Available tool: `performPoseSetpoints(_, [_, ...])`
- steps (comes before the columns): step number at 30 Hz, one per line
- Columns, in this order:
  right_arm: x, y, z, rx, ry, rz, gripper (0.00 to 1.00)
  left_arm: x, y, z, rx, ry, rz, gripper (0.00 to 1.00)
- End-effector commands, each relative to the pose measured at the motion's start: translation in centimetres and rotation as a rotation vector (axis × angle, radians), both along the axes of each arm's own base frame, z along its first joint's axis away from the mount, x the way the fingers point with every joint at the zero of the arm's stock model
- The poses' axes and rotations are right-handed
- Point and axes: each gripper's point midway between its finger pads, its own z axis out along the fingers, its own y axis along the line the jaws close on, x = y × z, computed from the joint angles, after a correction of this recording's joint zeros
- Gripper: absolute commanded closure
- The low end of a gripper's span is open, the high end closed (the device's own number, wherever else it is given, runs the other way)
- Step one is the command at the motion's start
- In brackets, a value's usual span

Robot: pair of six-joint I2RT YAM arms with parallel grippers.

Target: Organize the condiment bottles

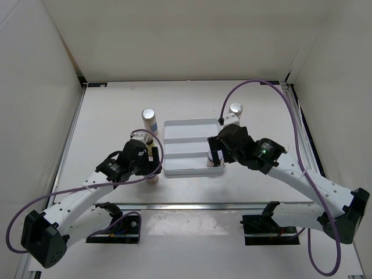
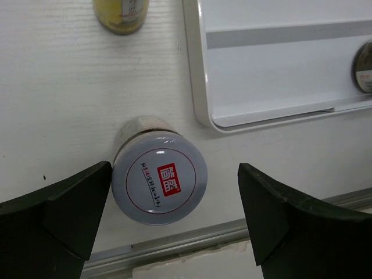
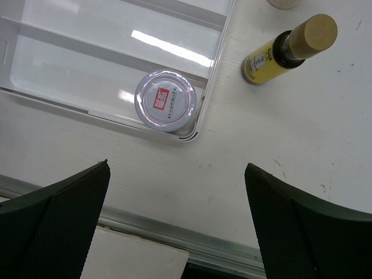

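Observation:
A squat jar (image 2: 159, 177) with a red-marked silver lid stands on the table between my left gripper's (image 2: 174, 197) open fingers, close to the left one; it shows below the gripper (image 1: 152, 168) in the top view (image 1: 153, 179). A second jar (image 3: 165, 102) sits in the near right corner of the white tray (image 3: 70, 64). My right gripper (image 3: 177, 174) is open and empty above the table just in front of it. One amber bottle (image 2: 121, 14) stands left of the tray, another (image 3: 289, 49) right of it. Two white bottles (image 1: 149, 119) (image 1: 235, 112) flank the tray's back.
The ribbed tray (image 1: 192, 139) lies mid-table between both arms. A metal rail (image 3: 174, 232) runs along the table's near edge. White walls enclose the table on three sides. The right arm's purple cable (image 1: 256, 84) arcs over the back right.

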Motion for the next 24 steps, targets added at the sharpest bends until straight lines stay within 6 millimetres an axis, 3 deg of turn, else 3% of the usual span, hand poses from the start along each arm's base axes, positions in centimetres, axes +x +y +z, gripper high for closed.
performPoseSetpoints(1, [-0.2,-0.4,-0.1,-0.003,0.000,-0.015,0.00,-0.4,0.8,-1.1,0.037,0.038,0.057,0.00])
performPoseSetpoints(6, [-0.2,-0.8,-0.5,-0.022,0.005,-0.022,0.00,-0.5,1.3,-2.4,0.078,0.084,0.086,0.03])
performPoseSetpoints(9, [-0.2,-1.1,-0.5,-0.035,0.003,-0.028,0.00,-0.5,1.3,-2.7,0.085,0.092,0.086,0.23])
performPoseSetpoints(10, [-0.2,-1.1,-0.5,-0.035,0.003,-0.028,0.00,-0.5,1.3,-2.9,0.090,0.099,0.086,0.36])
performPoseSetpoints(11, [-0.3,-1.2,-0.3,-0.027,-0.002,-0.029,0.00,-0.4,1.5,-2.9,0.096,0.095,0.092,0.40])
performPoseSetpoints(15, [-0.5,-1.7,-0.2,-0.039,-0.003,-0.034,0.00,0.9,1.2,0.9,0.079,0.024,0.105,0.53])
performPoseSetpoints(18, [-0.4,-1.8,0.1,-0.029,-0.014,-0.048,0.00,2.6,-0.4,6.5,0.028,-0.102,0.046,0.62])
performPoseSetpoints(22, [-0.5,-2.1,0.0,-0.027,-0.018,-0.060,0.00,4.2,-3.1,9.2,0.073,-0.156,-0.072,0.66])
performPoseSetpoints(24, [-0.5,-2.1,0.0,-0.027,-0.018,-0.060,0.00,4.7,-4.6,9.4,0.067,-0.158,-0.123,0.66])
